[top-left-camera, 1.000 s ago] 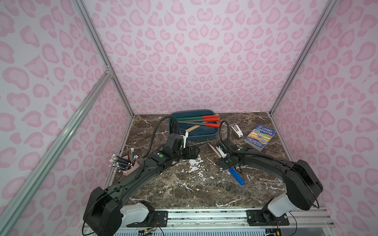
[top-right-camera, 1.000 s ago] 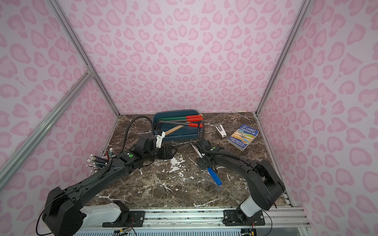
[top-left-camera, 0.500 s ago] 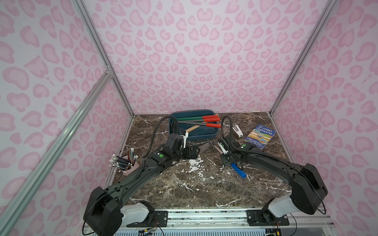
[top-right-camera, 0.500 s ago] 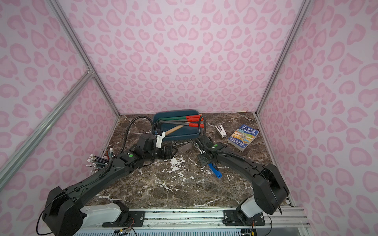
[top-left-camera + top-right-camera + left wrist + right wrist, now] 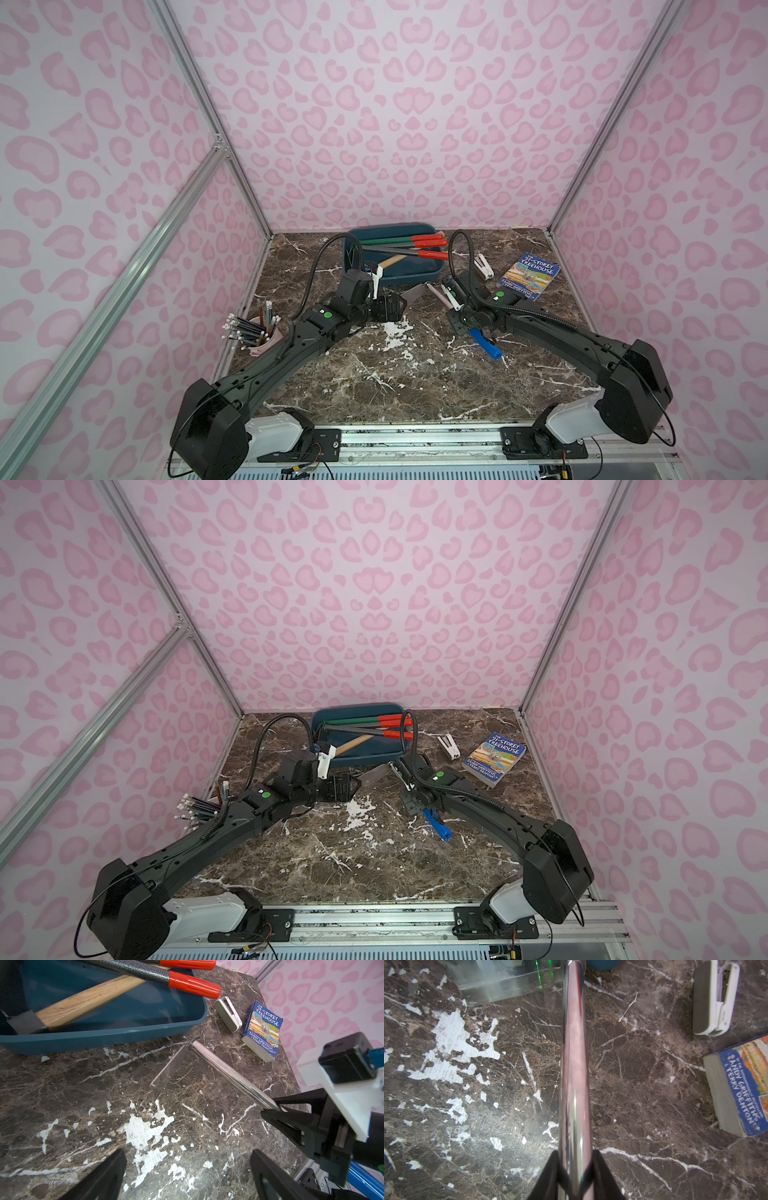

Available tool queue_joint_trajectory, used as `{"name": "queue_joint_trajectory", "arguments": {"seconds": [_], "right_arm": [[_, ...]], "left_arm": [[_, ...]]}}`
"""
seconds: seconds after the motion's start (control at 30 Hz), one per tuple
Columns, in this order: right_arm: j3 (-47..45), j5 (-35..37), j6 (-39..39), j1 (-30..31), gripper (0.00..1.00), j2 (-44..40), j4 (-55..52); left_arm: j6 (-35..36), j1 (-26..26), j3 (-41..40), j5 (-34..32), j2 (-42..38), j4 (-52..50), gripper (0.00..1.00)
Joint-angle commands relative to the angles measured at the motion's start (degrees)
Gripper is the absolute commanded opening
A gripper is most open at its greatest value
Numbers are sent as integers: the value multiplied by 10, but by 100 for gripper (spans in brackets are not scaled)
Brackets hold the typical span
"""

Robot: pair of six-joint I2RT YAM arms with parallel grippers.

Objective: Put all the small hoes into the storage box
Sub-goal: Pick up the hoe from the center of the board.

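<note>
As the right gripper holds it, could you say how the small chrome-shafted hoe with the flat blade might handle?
Probably stiff: the small hoe runs straight from the right gripper. Possibly slippery: its shaft is mirror-smooth. It may twist, as the flat blade sticks sideways from the far end.

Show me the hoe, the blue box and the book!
hoe (image 5: 233, 1075): left wrist view, on the middle of its shiny shaft.
box (image 5: 99, 1038): left wrist view, on its near outer wall.
book (image 5: 528, 276): in a top view, on its front cover.
</note>
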Motion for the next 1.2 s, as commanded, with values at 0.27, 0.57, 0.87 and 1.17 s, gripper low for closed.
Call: {"name": "queue_joint_trajectory", "arguments": {"seconds": [0.27, 0.57, 0.87, 1.17], "right_arm": [[32, 43, -27, 8, 0, -20, 10], [36, 76, -52, 10, 0, -18, 41], [6, 88, -128, 15, 0, -60, 133], [-38, 94, -193, 16, 0, -99, 237]], "left_arm": [[24, 7, 18, -2, 3, 4, 96], [30, 10, 27, 9, 8, 2, 96], [39, 16, 35, 15, 14, -4, 96], [48, 18, 37, 22, 13, -10, 96]]}}
